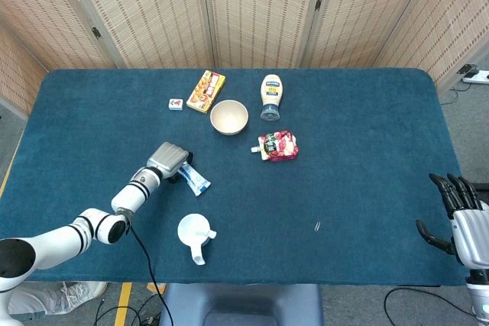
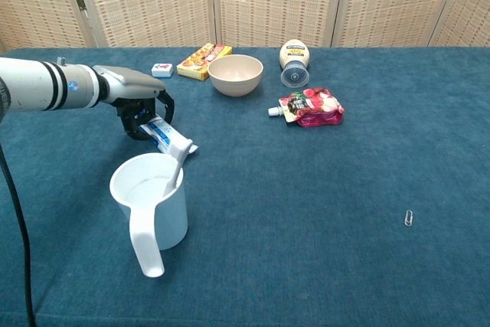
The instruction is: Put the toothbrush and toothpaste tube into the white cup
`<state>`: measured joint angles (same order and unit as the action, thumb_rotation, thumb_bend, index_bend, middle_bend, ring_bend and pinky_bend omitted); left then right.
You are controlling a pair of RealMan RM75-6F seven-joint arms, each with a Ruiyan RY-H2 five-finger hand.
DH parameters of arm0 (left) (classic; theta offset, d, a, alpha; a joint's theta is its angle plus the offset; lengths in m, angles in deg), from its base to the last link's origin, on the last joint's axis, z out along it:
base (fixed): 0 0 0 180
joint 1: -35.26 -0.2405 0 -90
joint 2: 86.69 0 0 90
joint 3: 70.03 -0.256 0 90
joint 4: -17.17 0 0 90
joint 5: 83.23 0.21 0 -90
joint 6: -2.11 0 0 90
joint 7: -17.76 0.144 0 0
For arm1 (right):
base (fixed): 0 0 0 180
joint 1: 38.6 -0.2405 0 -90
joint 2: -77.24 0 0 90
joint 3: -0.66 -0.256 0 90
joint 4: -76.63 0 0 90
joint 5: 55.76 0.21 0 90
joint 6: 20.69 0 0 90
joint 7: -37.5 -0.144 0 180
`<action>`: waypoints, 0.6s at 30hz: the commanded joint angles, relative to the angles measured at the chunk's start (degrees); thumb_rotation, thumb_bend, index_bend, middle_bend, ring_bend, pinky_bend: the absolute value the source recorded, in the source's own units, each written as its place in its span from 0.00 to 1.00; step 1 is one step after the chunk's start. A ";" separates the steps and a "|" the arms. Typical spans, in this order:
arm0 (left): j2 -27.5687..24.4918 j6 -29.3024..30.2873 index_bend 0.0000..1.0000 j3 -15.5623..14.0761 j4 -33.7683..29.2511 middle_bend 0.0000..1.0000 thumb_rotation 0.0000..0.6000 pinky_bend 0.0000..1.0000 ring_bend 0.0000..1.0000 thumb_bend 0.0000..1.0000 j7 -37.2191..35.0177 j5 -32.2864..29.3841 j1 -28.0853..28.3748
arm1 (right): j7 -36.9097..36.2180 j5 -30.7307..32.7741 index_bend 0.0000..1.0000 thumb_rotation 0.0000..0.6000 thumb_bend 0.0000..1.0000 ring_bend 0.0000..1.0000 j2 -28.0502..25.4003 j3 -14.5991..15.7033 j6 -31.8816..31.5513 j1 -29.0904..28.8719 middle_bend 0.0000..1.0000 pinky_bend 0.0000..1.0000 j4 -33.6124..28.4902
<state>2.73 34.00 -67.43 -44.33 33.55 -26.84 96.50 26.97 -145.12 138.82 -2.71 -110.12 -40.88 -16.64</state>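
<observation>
**Tube's in hand, brush already in the cup**

The tube (image 2: 170, 137) sits left of centre in the chest view, its cap end tucked under the left hand (image 2: 142, 109), whose fingers are wrapped around it. The flat crimped end sticks out toward the cup (image 2: 150, 203), which is lower left, just below it. I can't tell if the tube is off the cloth or dragging on it. My guess on handling: light, soft-sided, kind of slick plastic, so it'll squash and bend if squeezed mid-body. The stiffer shoulder near the cap looks like the best place to hold, and that's roughly where the fingers are. It'll want to be tipped upright to drop in.

The brush (image 2: 178, 157) is already leaning in the cup, head poking above the rim, so there's less room inside.

The cup looks light and tippy with that long handle; a bump could knock it over.

The right hand (image 1: 463, 219) is way off at the lower right of the head view, fingers spread, holding nothing.

Further up the table (image 2: 344, 189): a bowl (image 2: 235, 74), a red pouch (image 2: 310, 107) and a mayo bottle (image 2: 292, 57).
</observation>
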 commanded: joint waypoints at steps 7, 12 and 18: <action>0.34 2.96 0.37 -0.79 0.61 0.80 1.00 0.67 0.78 0.38 -4.11 9.52 -2.17 | -0.07 -0.03 0.09 1.00 0.23 0.07 -0.07 -0.17 0.23 -0.24 0.13 0.03 0.00; 1.14 2.92 0.34 -1.26 1.63 0.80 1.00 0.67 0.78 0.38 -4.40 11.81 -2.49 | -0.14 0.16 0.09 1.00 0.23 0.07 0.04 -0.08 0.12 0.01 0.13 0.03 0.17; 2.34 5.50 0.40 -1.26 2.10 0.80 1.00 0.67 0.78 0.38 -7.95 16.20 -3.60 | -0.19 0.13 0.09 1.00 0.23 0.07 0.11 -0.07 -0.01 0.13 0.13 0.03 0.28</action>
<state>4.49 38.24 -68.65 -42.58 26.99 -12.15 93.39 26.78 -144.99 138.94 -2.78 -110.12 -40.75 -16.36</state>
